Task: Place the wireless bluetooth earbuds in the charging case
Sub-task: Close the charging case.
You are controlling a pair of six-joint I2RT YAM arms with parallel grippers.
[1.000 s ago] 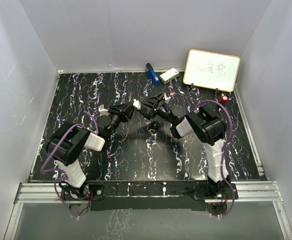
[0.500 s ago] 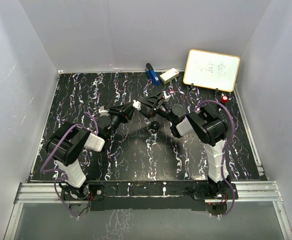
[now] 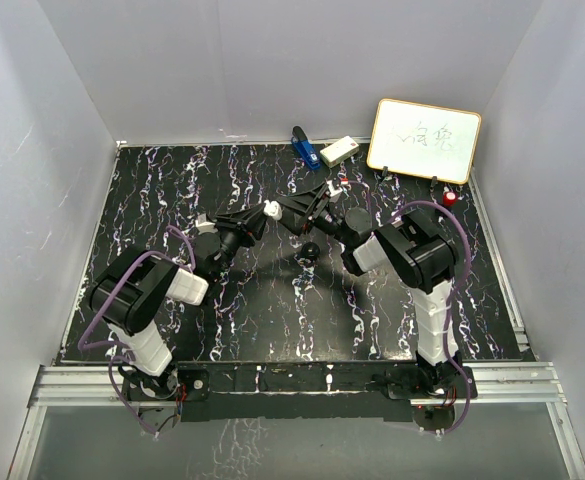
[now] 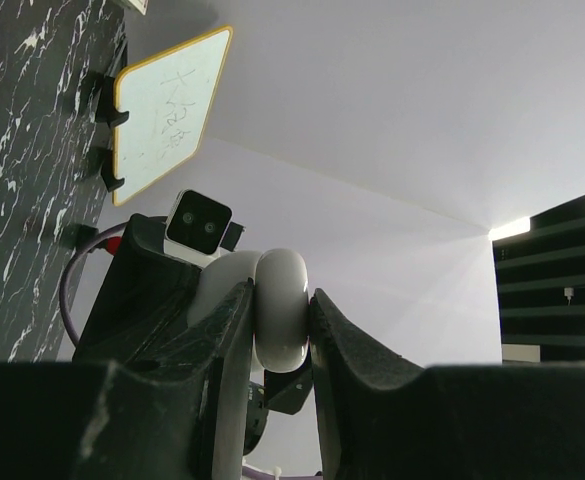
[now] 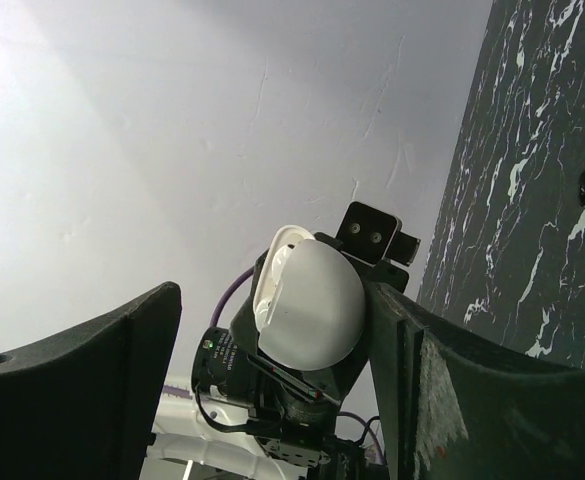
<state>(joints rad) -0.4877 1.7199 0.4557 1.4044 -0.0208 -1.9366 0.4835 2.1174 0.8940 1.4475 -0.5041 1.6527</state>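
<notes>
White charging case (image 5: 307, 305) is hanging pinched in the left gripper (image 4: 277, 300); the right gripper (image 5: 272, 295) is holding its jaws spread.

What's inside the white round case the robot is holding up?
The white case is pinched by the left fingers. Only its smooth shell and a thin edge at its rim show. The inside is hidden, so I cannot tell if earbuds are in it.
</notes>
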